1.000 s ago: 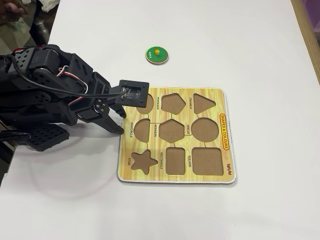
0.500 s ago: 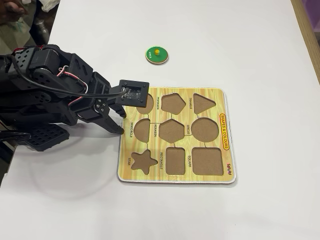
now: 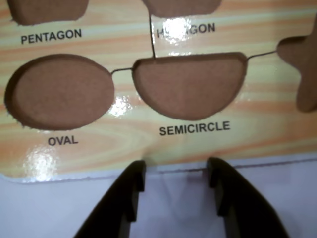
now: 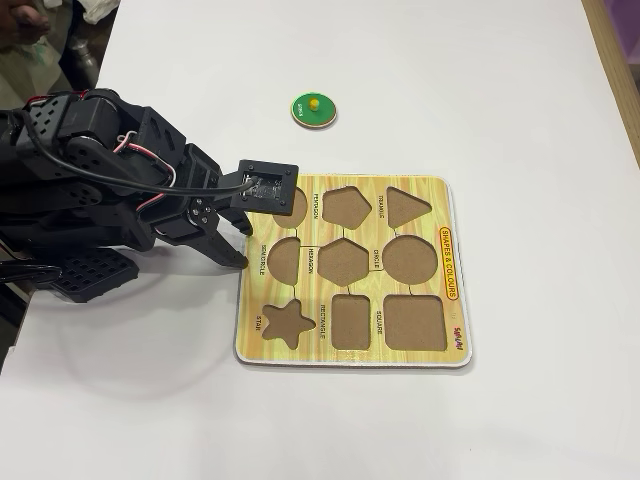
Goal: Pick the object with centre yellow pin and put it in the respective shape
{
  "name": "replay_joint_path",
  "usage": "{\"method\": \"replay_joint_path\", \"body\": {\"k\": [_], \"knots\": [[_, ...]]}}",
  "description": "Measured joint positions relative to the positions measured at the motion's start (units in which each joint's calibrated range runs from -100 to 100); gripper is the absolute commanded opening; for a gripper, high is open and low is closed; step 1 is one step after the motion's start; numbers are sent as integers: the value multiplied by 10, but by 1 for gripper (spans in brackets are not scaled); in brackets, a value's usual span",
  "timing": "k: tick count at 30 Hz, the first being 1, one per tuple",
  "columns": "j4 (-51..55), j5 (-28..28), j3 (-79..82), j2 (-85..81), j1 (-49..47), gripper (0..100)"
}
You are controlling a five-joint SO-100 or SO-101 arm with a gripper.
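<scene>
White table [image 4: 520,90]: green disc [image 4: 314,110] lies well apart from the tool [image 4: 241,246], its fingers apart, empty.

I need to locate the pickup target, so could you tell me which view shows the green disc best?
The fixed view: the green disc lies whole on the white table, beyond the board. The wrist view shows only cutouts and the hand, not the disc.

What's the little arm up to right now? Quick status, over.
Gripper open, empty, at the board's edge by the semicircle cutout. Green disc untouched on table beyond the board. Circle cutout empty. Nothing in the way.
</scene>
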Motion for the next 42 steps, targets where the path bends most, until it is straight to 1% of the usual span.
{"method": "replay_joint_path", "body": {"k": [3,6,10,17,20,24,27,29,33,36,39,42], "knots": [[0,0,-8,2,0,15],[0,0,-32,37,4,15],[6,0,-98,121,-5,15],[21,3,-267,328,-8,15],[21,6,-340,424,-41,15],[21,6,-436,521,-109,15],[21,6,-493,576,-143,15],[21,7,-544,626,-189,15],[26,6,-607,676,-226,15],[80,2,-667,716,-258,15],[167,2,-766,767,-281,15],[217,2,-846,823,-301,15]]}}
